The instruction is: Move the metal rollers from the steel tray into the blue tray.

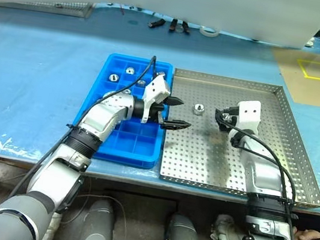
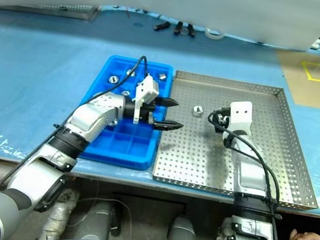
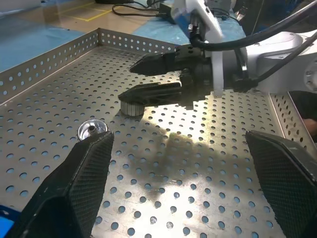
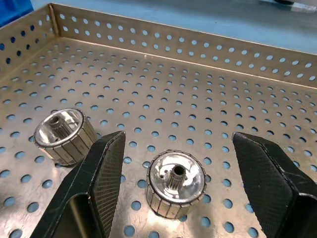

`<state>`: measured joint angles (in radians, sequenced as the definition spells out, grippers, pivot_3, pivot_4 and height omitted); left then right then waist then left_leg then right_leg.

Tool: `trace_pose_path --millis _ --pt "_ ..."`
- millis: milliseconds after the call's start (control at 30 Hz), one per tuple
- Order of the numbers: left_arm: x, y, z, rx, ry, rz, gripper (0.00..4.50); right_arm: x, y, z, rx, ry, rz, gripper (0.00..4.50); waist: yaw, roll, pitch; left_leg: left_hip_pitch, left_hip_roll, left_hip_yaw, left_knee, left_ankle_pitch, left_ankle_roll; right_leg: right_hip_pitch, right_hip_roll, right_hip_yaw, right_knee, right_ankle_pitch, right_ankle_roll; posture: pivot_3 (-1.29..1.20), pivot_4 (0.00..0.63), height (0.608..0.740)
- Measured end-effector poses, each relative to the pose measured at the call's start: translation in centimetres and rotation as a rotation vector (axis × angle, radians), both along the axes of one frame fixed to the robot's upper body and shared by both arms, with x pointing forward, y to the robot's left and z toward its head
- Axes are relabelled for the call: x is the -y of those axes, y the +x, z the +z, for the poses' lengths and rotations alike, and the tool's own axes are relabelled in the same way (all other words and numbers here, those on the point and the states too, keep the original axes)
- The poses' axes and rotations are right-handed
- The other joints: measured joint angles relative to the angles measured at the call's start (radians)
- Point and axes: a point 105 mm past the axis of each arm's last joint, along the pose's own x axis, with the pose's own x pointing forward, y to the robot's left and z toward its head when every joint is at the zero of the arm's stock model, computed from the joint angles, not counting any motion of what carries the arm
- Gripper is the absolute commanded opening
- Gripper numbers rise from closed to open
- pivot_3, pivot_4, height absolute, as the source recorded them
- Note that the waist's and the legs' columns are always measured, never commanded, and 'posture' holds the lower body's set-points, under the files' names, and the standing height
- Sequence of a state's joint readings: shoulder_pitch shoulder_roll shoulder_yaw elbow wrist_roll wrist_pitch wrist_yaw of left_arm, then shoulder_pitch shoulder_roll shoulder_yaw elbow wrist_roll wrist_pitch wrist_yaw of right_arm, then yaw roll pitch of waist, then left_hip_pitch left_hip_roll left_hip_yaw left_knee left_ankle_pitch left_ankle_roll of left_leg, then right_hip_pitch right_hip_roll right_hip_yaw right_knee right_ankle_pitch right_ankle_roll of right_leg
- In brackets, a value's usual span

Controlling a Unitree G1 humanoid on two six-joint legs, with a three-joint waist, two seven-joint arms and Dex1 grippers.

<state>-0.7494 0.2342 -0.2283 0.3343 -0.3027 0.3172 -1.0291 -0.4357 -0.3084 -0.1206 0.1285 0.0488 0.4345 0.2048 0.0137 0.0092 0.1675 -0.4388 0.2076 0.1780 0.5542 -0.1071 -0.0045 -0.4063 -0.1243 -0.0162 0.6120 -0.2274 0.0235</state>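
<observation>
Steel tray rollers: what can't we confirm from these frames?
- Roller count on the steel tray: in the head views the right gripper covers the second roller; one roller is clear there.
- Rollers in the blue tray: the left gripper and its arm cover several compartments.
- Objects at the table's far edge: too small to identify.
</observation>
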Motion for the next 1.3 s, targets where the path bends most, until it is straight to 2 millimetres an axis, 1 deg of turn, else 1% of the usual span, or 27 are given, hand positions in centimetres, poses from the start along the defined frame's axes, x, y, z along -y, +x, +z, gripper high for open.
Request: trace_pose_path --millis 100,300,433,533,633,767,900,967,1133,1233,1300 --pt "-0.4 -0.1 -0.1 0.001 0.006 0.01 4.5 0.7 0.8 -0.3 0.006 -0.024 -0.049 3.63 0.002 0.0 0.0 0.0 0.0 0.0 0.002 -0.001 0.001 0.0 0.0 0.0 0.0 0.0 0.0 -0.23 0.15 0.74" --pt "-1.2 -0.1 -0.4 -0.005 0.021 0.043 4.5 1.7 1.2 -2.2 -0.042 -0.033 -0.106 3.63 0.005 0.0 0.0 -0.001 0.0 0.0 0.004 -0.002 0.002 0.001 0.0 0.0 0.0 0.0 0.0 -0.22 0.15 0.74" --pt "-1.2 -0.2 -0.4 -0.006 0.021 0.052 4.5 1.6 1.3 -2.9 -0.058 -0.004 -0.114 3.63 0.005 0.0 0.0 -0.001 0.0 0.0 0.005 -0.002 0.002 0.001 0.0 0.0 0.002 0.0 0.0 -0.21 0.15 0.74" --pt "-1.3 -0.2 -0.4 -0.007 0.023 0.057 4.5 1.0 1.4 -3.0 -0.057 0.016 -0.106 3.63 0.004 0.0 0.0 -0.001 0.001 0.0 0.006 -0.002 0.002 0.001 0.0 0.0 0.003 0.0 0.0 -0.22 0.15 0.74" --pt "-1.3 -0.2 -0.4 -0.008 0.025 0.058 4.5 0.6 1.4 -3.1 -0.058 0.03 -0.098 3.07 0.004 0.0 0.0 0.0 0.001 0.0 0.007 -0.002 0.002 0.001 0.0 0.001 0.004 0.0 0.0 -0.22 0.15 0.74" --pt "-1.5 -0.1 -0.5 -0.01 0.029 0.061 4.5 0.6 1.4 -3.1 -0.058 0.035 -0.097 1.7 0.004 0.0 0.0 -0.001 0.001 0.0 0.007 -0.002 0.002 0.001 0.0 0.001 0.004 0.0 0.0 -0.22 0.15 0.74" --pt "-1.5 -0.2 -0.5 -0.016 0.032 0.058 4.5 0.5 1.3 -3.0 -0.057 0.038 -0.092 1.67 0.004 0.0 0.0 -0.001 0.001 0.0 0.006 -0.002 0.002 0.0 0.0 0.001 0.003 0.0 0.0 -0.22 0.15 0.74" --pt "-1.5 -0.3 -0.4 -0.014 0.036 0.052 4.5 0.4 1.3 -2.8 -0.05 0.04 -0.077 1.67 0.003 0.0 0.0 -0.001 0.001 0.0 0.006 -0.002 0.002 0.0 0.0 0.001 0.003 0.0 0.0 -0.22 0.15 0.74" --pt "-1.9 -0.5 -0.5 -0.019 0.046 0.05 4.5 -0.3 1.2 -0.9 0.001 0.029 -0.029 1.67 0.004 0.0 0.0 -0.001 0.001 0.0 0.006 -0.002 0.002 0.0 0.0 0.001 0.003 0.0 0.0 -0.2 0.15 0.74" --pt "-2.6 -1.1 -0.8 -0.036 0.054 0.043 4.5 -1.4 1.0 0.4 0.012 0.002 0.061 1.67 0.004 0.0 0.0 -0.001 0.001 0.0 0.005 -0.002 0.002 -0.001 0.0 0.001 0.003 0.0 0.0 -0.16 0.15 0.74" --pt "-3.3 -1.3 -1.0 -0.048 0.058 0.053 4.5 -2.7 0.6 2.1 0.046 -0.024 0.163 1.67 0.005 0.0 0.0 -0.001 0.001 0.0 0.004 -0.002 0.002 -0.001 0.0 0.001 0.002 0.0 0.0 -0.11 0.15 0.74"
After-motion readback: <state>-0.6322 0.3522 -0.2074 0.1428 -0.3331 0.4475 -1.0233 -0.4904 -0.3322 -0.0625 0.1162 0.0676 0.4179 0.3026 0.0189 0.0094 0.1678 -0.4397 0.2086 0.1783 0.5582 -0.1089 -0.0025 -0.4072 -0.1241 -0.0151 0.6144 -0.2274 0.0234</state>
